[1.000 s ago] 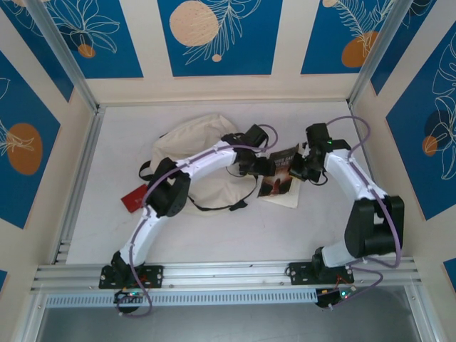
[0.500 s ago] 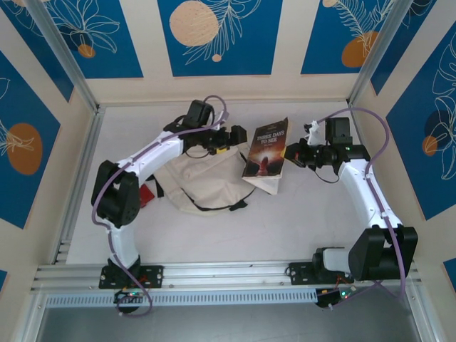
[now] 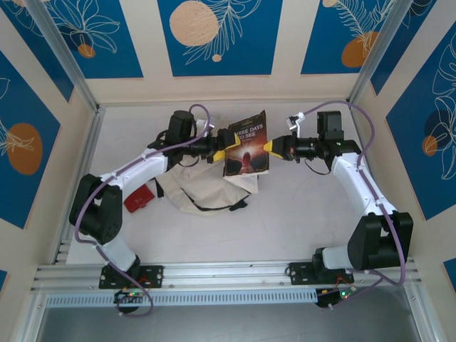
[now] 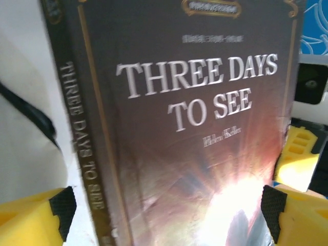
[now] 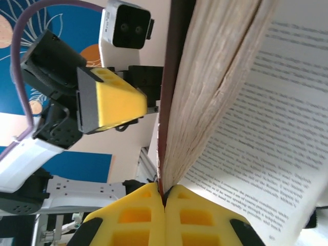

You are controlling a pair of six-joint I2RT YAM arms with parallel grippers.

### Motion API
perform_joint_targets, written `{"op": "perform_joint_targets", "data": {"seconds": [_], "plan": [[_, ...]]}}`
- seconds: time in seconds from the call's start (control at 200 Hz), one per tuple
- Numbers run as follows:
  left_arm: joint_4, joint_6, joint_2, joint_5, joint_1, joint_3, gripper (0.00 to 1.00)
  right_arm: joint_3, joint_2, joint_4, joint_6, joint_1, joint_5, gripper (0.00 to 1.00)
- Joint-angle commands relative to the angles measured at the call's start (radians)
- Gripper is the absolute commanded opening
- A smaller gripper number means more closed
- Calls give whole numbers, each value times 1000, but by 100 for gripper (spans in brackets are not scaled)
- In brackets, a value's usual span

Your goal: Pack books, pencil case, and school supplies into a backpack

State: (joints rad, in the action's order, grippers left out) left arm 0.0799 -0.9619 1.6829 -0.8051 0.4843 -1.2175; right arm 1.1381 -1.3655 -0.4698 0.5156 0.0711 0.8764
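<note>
We see the dark brown book (image 3: 246,146) lifted up in the air, between the two arms and above the far right part of the backpack (image 3: 206,187). The cream backpack lies flat on the desk (image 3: 299,214). The book's cover, with the title "THREE DAYS TO SEE", faces up and toward the left arm.

The right hand (image 5: 164,202) is closed on the book. Its two yellow fingers pinch the thin dark cover at the edge, and the pages fan out beside them.

The left hand (image 3: 222,152) is at the book's left edge. Its fingers (image 4: 25,220) stand wide apart with the cover between them, and we cannot tell if the pads press on it.

A small red thing (image 3: 139,199) lies on the desk, just beside the backpack on its left.
</note>
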Motion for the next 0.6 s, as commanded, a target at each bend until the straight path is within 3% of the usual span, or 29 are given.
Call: {"op": "perform_joint_targets", "data": {"seconds": [0.0, 0.165, 0.435, 0.53, 0.595], "plan": [[128, -66, -16, -78, -14, 10, 80, 49, -11, 51, 14, 6, 116, 0], [126, -84, -41, -88, -19, 7, 45, 44, -36, 61, 27, 6, 104, 0], [171, -144, -57, -90, -30, -10, 18, 40, -59, 70, 66, 16, 53, 1], [165, -136, -61, -70, -36, -12, 0, 43, -63, 45, 91, 19, -21, 32], [157, -135, -68, -42, -45, -9, 0, 48, -53, 16, 111, 18, -99, 53]]}}
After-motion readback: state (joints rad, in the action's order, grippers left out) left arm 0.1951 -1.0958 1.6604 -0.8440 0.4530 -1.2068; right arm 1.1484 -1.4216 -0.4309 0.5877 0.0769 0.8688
